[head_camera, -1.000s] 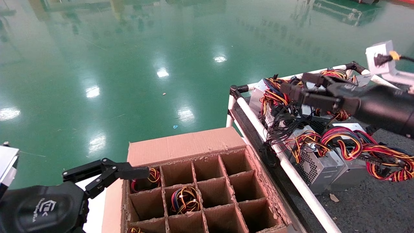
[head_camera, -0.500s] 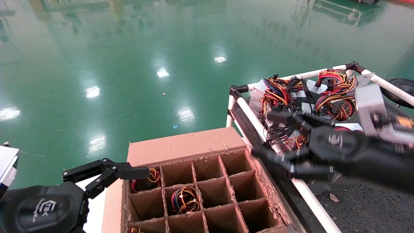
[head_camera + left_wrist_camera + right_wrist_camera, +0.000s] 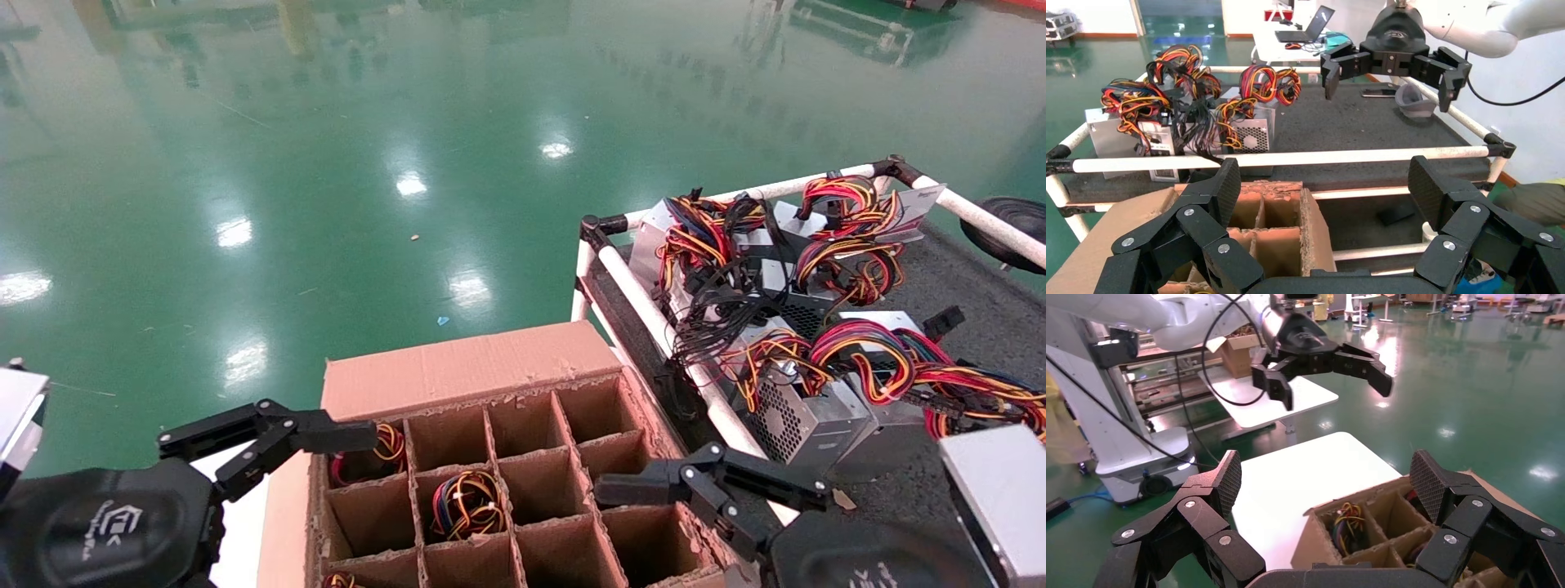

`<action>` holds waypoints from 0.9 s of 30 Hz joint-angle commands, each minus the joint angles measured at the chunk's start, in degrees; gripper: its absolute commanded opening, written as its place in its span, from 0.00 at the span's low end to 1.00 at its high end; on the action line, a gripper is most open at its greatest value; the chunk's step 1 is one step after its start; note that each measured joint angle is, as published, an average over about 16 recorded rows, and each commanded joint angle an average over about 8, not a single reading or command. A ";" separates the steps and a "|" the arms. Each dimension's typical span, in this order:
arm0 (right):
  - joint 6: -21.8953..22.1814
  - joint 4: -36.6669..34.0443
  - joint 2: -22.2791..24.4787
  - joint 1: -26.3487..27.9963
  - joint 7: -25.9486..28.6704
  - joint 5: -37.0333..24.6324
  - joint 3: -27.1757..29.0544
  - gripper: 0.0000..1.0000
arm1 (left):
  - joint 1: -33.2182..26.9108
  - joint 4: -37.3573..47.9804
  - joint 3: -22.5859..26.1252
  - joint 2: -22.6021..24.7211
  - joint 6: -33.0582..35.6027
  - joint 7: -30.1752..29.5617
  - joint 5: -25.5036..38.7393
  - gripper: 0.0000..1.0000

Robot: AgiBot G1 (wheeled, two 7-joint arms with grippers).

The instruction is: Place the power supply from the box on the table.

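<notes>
The brown cardboard box [image 3: 490, 367] with its grid of cells sits low in the middle of the head view. Looped coloured wires of a power supply [image 3: 466, 502] show in one cell, its case hidden; another bundle [image 3: 384, 445] lies in the far left cell. My right gripper [image 3: 662, 475] hovers open and empty over the box's right edge, beside the table [image 3: 964, 302]. My left gripper [image 3: 278, 433] is parked open at the box's left side. In the right wrist view the box [image 3: 1333, 539] lies below the right gripper [image 3: 1327, 481].
Several power supplies [image 3: 817, 408] with tangled red, yellow and black wires crowd the table's far-left part, behind a white pipe rail [image 3: 645, 302]. A white platform [image 3: 1291, 478] stands left of the box. Green shiny floor lies beyond.
My right arm has swung from above the power supplies on the table down and back to the box's right edge, open throughout. The left arm has not moved.
</notes>
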 commanded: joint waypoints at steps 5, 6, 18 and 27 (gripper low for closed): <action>-0.33 0.56 0.19 -0.46 -0.14 0.48 0.05 1.00 | 0.01 0.01 0.00 0.00 -0.01 0.00 0.00 1.00; -0.24 0.41 0.15 -0.34 -0.11 0.36 0.05 1.00 | 0.01 0.01 0.00 0.00 -0.01 0.00 0.00 1.00; 0.42 -0.68 -0.17 0.50 0.13 -0.54 0.05 1.00 | 0.01 0.00 0.00 0.00 0.00 0.00 0.00 1.00; 0.64 -1.03 -0.27 0.77 0.18 -0.81 0.02 1.00 | 0.00 0.00 0.00 0.00 -0.01 0.00 0.00 1.00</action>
